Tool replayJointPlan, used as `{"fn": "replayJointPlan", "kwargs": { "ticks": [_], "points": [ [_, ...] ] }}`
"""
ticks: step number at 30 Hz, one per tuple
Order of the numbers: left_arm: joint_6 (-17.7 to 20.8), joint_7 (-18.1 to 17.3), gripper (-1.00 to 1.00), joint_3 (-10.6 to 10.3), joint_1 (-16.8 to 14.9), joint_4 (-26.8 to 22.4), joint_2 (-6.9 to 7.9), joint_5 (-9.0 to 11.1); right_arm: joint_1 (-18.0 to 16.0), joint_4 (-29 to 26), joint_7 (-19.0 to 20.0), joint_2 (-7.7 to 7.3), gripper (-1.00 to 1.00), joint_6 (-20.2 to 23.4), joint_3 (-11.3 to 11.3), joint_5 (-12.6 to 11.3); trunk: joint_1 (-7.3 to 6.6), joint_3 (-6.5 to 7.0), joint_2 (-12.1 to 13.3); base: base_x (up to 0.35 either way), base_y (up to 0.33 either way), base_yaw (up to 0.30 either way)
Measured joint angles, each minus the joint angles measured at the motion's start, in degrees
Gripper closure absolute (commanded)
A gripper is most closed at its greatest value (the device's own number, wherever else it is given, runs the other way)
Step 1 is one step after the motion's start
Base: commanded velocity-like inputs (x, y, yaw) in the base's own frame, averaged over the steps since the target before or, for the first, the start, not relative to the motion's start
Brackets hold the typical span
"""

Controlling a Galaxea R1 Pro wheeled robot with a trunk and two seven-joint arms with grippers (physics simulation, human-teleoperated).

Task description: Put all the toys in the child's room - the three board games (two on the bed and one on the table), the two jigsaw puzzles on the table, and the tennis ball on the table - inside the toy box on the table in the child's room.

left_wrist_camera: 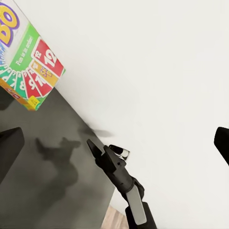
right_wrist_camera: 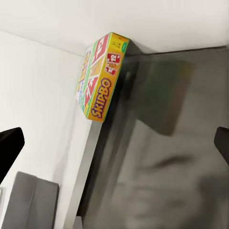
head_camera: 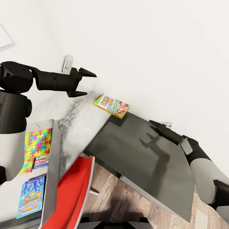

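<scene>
Skip-Bo board game lies flat on the table, at the wall, straddling the seam where the pale speckled top meets the dark grey top. It is untouched and not yet in hand. The right wrist view shows the same box from its long edge, resting against the wall line; the left wrist view catches part of its printed front.

Toy box, the grey bin at the near left of the head view, already carries contents: a jigsaw puzzle with coloured interlocking pieces, a small dark game box lying partly on it, and a blue game box nearer the camera. Judged from this, part of the collection is done. A second puzzle and the tennis ball cannot be confirmed as in the bin; if present, they are hidden from view.

Left gripper hovers above the speckled top, just short of the Skip-Bo box, jaws parted wide and holding nothing. Right gripper is poised over the far edge of the dark top beside the wall, well apart from the box. It appears again in the left wrist view, jaws wide open with nothing between them.

Outstanding, in my assessment: the Skip-Bo box on the table remains to be lifted and placed in the bin, with the left arm best positioned for it. A red chair stands below the table edge.
</scene>
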Motion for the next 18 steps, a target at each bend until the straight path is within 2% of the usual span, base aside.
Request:
{"fn": "replayJointPlan", "kwargs": {
  "ticks": [8, 18],
  "points": [
    [-0.01, 0.01, -1.00, 0.00, 0.05, 0.00, 0.00, 0.00, -0.24, 0.00, -2.20, -0.12, -1.00, 0.03, -0.04, -0.11, 0.00, 0.00, 0.00, 0.000, 0.000, 0.000],
    [-0.01, -0.06, -1.00, -0.03, 0.07, 0.00, 0.02, 0.00, -0.51, -0.05, -7.86, 0.09, -1.00, -0.60, -0.11, -0.70, 0.00, 0.00, 0.00, 0.000, 0.000, 0.007]
  ]
}}
